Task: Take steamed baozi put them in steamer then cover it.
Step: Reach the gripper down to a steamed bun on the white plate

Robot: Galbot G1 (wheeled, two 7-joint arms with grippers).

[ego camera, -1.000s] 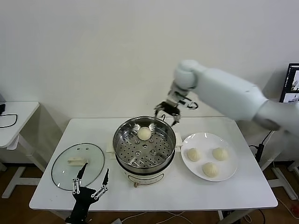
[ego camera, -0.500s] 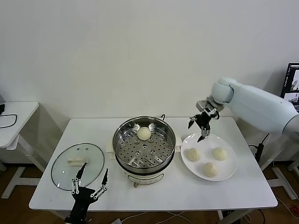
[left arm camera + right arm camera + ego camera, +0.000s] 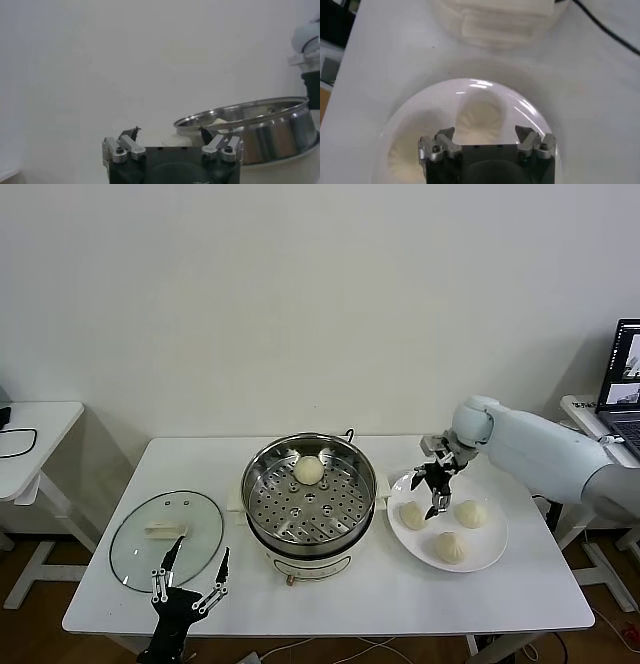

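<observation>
Right gripper (image 3: 434,489) spread wide, empty, poised over baozi (image 3: 412,515) on plate (image 3: 490,551); lower than half a second ago. One bun (image 3: 308,470) in steamer (image 3: 310,494). Left gripper (image 3: 190,575) splayed, parked beside cover (image 3: 166,536).

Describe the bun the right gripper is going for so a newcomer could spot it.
Find the white plate right of the steamer. Of its three buns, it is the bun nearest the steamer, directly under the open right gripper.
</observation>
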